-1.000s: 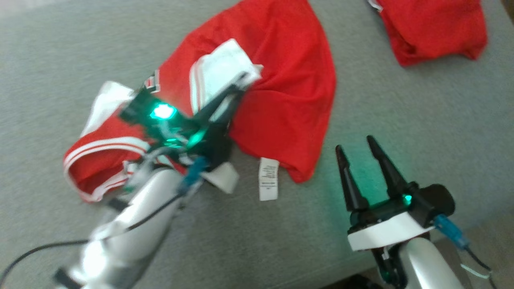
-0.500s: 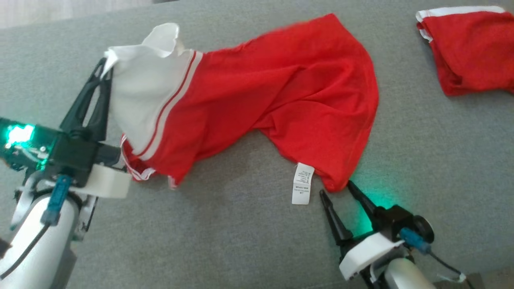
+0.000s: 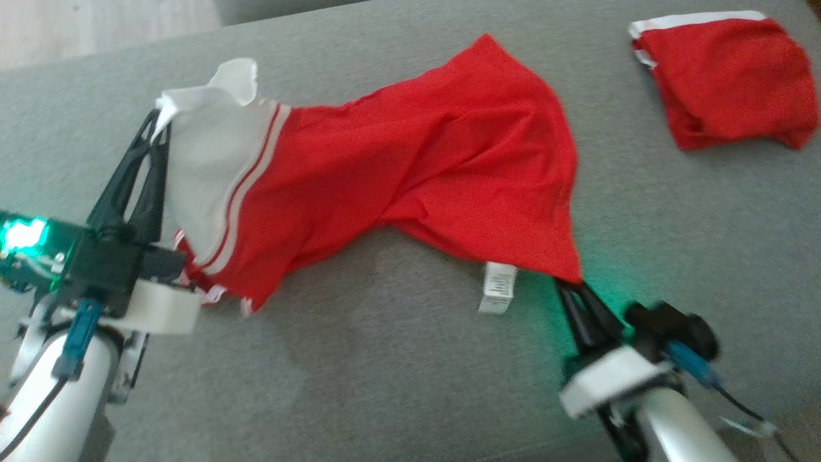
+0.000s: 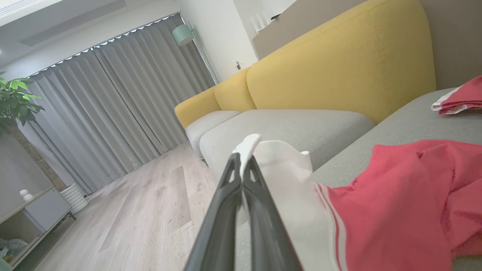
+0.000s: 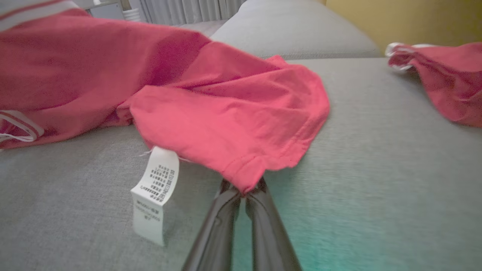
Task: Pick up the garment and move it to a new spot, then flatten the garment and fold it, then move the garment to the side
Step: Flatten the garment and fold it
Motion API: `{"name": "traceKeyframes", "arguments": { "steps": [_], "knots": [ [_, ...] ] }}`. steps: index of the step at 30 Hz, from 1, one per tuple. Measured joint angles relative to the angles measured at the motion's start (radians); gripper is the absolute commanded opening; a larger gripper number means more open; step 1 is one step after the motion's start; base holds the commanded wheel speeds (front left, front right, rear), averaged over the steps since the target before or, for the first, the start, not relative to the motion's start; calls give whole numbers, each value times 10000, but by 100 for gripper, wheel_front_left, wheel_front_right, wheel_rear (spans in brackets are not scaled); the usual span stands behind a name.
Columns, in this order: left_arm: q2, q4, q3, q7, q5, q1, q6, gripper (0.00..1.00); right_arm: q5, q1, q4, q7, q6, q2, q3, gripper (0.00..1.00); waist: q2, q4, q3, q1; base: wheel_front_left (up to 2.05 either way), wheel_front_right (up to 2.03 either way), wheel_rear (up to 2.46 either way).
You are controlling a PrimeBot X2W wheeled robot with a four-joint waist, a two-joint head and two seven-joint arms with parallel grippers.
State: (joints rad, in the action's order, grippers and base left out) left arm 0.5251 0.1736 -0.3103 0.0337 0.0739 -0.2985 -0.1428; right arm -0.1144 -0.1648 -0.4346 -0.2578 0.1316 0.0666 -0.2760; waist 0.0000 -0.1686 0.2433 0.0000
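A red shirt [image 3: 410,167] with a white sleeve is stretching across a grey sofa seat [image 3: 385,372]. At nine o'clock in the head view, the left gripper [image 3: 157,125] is pinching the white sleeve, its fingers pressed together. At five o'clock, the blurred right gripper [image 3: 569,283] is clamping the red hem, its tips hidden under cloth. A white label [image 3: 498,287] is hanging just beside it. A second red shirt [image 3: 725,77] is lying at two o'clock.
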Motion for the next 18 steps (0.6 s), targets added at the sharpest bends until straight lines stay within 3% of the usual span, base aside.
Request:
{"name": "traceKeyframes", "arguments": {
  "steps": [2,6,12,13,14,18],
  "knots": [
    [92,169,111,6,0,207,-94,0,-90,567,757,0,0,464,25,0,0,-208,-55,0,0,0,0],
    [364,525,439,100,77,393,-245,0,-535,2043,1954,205,0,2142,-631,0,0,-678,4,0,0,0,0],
    [385,602,500,88,105,378,-255,0,-2341,3646,4054,2015,0,4023,-1741,0,0,-890,358,1,0,0,0],
    [384,571,495,54,121,376,-255,0,-2698,3775,4291,2362,0,4195,-1787,14,0,-866,388,1,0,0,0],
    [374,543,476,0,148,364,-255,0,-2918,3883,4489,2640,0,4330,-1758,100,0,-825,410,1,0,0,0],
    [336,226,320,-104,146,272,-242,0,-3382,4124,5513,3308,0,4901,-1333,100,0,-562,451,1,0,0,0]
  ]
}}
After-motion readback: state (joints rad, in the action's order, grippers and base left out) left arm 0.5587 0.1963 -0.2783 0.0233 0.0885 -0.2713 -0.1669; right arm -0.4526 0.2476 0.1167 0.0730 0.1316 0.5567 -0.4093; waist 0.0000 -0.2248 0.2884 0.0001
